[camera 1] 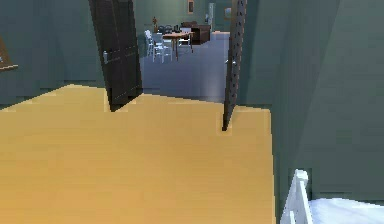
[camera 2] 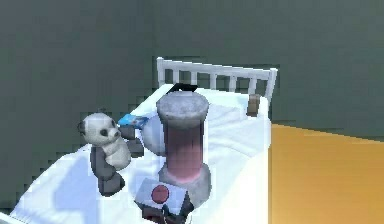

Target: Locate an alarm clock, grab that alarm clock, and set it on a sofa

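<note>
Panda toy (camera 2: 106, 148) on white bed (camera 2: 238, 138)

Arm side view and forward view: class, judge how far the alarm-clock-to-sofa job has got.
Done: nothing certain, though the robot is beside the bed. In hand: the search; a small blue thing by the panda toy and a round red-faced thing are candidates, too small to name. Left: the grab, then carrying through the doorway towards a dark seat, possibly a sofa.

This is a home bedroom: a white bed (camera 2: 215, 72) with a toy panda (camera 2: 105, 145), and a dining table (camera 1: 177, 36) past the door (camera 1: 118, 50).
</note>
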You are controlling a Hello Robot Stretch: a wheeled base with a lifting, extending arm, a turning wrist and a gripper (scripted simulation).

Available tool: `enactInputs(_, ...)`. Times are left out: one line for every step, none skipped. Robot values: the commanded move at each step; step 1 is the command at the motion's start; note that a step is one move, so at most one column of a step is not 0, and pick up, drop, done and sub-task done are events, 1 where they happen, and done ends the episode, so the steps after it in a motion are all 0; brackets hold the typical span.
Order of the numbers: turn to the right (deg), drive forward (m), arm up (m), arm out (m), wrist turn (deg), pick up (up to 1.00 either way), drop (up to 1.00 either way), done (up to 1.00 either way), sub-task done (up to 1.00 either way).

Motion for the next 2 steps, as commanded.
enactInputs(0.0,0.00,0.42,0.00,0.0,0.00,0.00,0.00,0.00)
enactInputs(0.0,0.00,0.00,0.00,-45.0,0.00,0.00,0.00,0.00)
